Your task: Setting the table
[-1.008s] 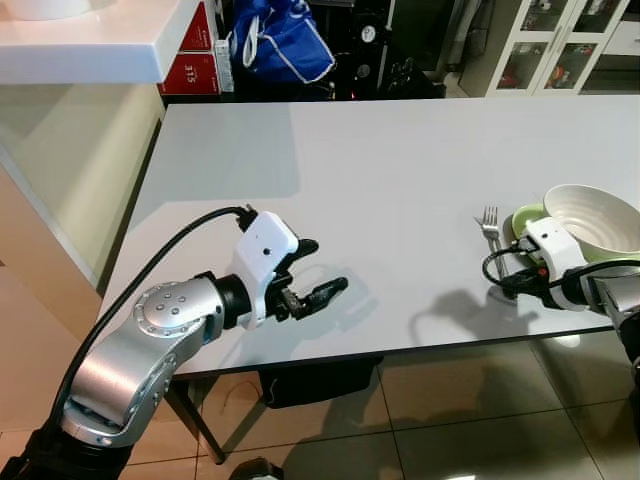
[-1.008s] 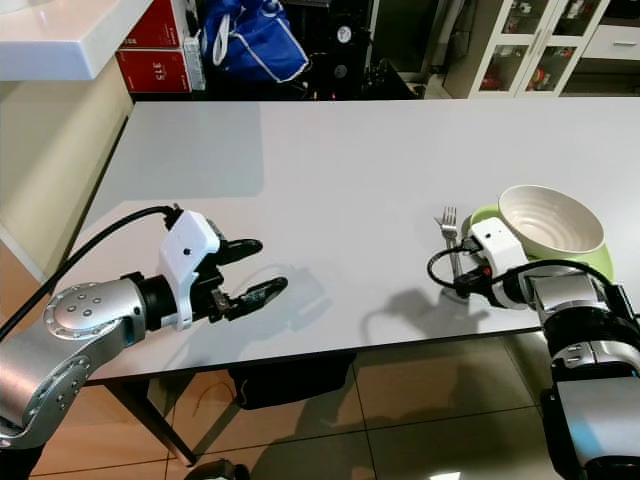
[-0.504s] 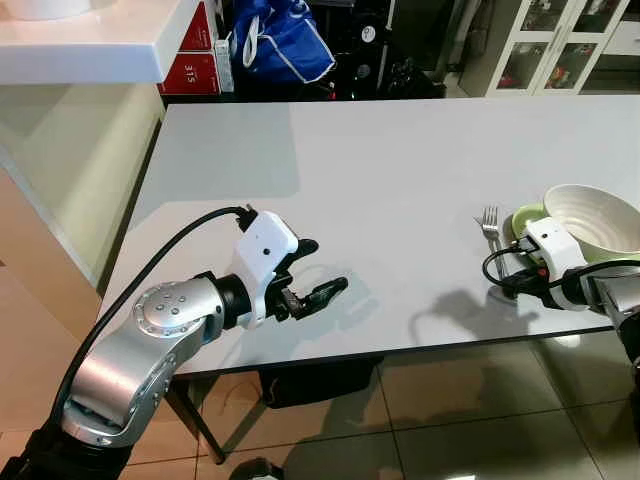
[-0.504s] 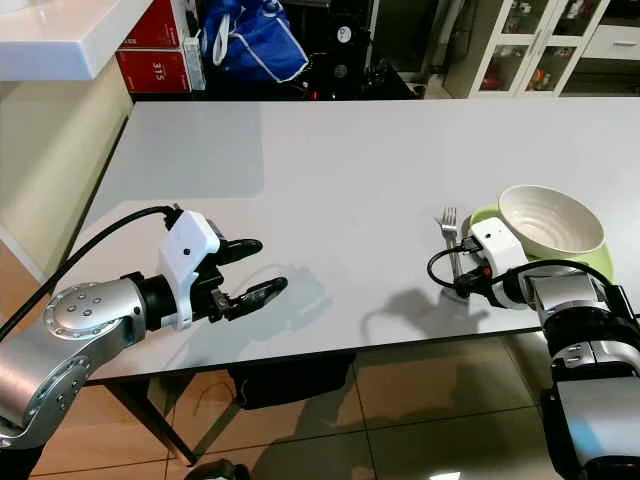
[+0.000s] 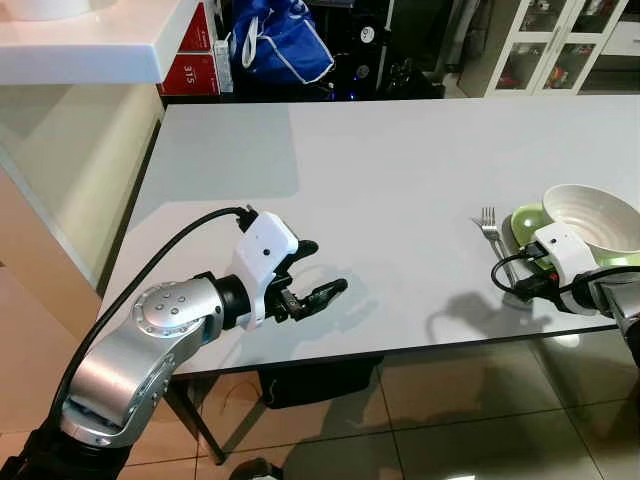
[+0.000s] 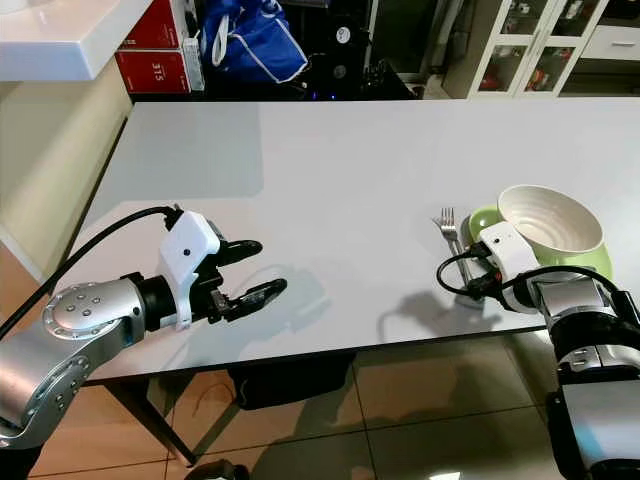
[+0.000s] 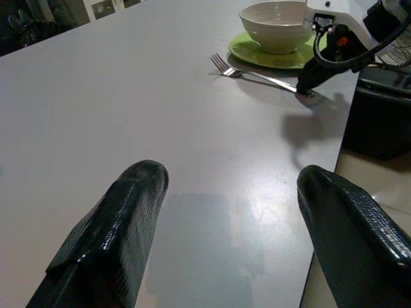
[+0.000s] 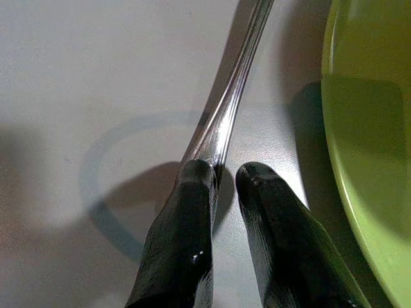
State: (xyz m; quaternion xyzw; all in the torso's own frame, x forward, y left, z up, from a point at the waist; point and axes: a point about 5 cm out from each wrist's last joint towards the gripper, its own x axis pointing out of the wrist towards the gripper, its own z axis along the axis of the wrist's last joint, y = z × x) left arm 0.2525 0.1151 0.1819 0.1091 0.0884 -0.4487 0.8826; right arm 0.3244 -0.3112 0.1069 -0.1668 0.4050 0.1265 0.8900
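A silver fork (image 5: 494,238) lies on the white table (image 5: 400,160), just left of a green plate (image 5: 521,221) that carries a cream ribbed bowl (image 5: 596,214). My right gripper (image 8: 225,172) rests low on the table at the near end of the fork's handle (image 8: 232,96), its two fingers nearly together with the handle's tip under the left one, not between them. The plate's rim (image 8: 369,167) lies close beside that gripper. My left gripper (image 5: 322,267) hovers open over bare table near the front left edge, holding nothing, well apart from the fork (image 7: 257,77) and bowl (image 7: 275,19).
A white counter (image 5: 90,40) juts in at the far left. Beyond the table's far edge sit red boxes (image 5: 195,60), a blue bag (image 5: 280,40) and a glass-door cabinet (image 5: 560,40). The table's front edge runs just below both grippers, with tiled floor underneath.
My right gripper has slid a little to the right and toward the front edge, along the fork's handle. The fork's tines stay where they were. The left arm has not moved.
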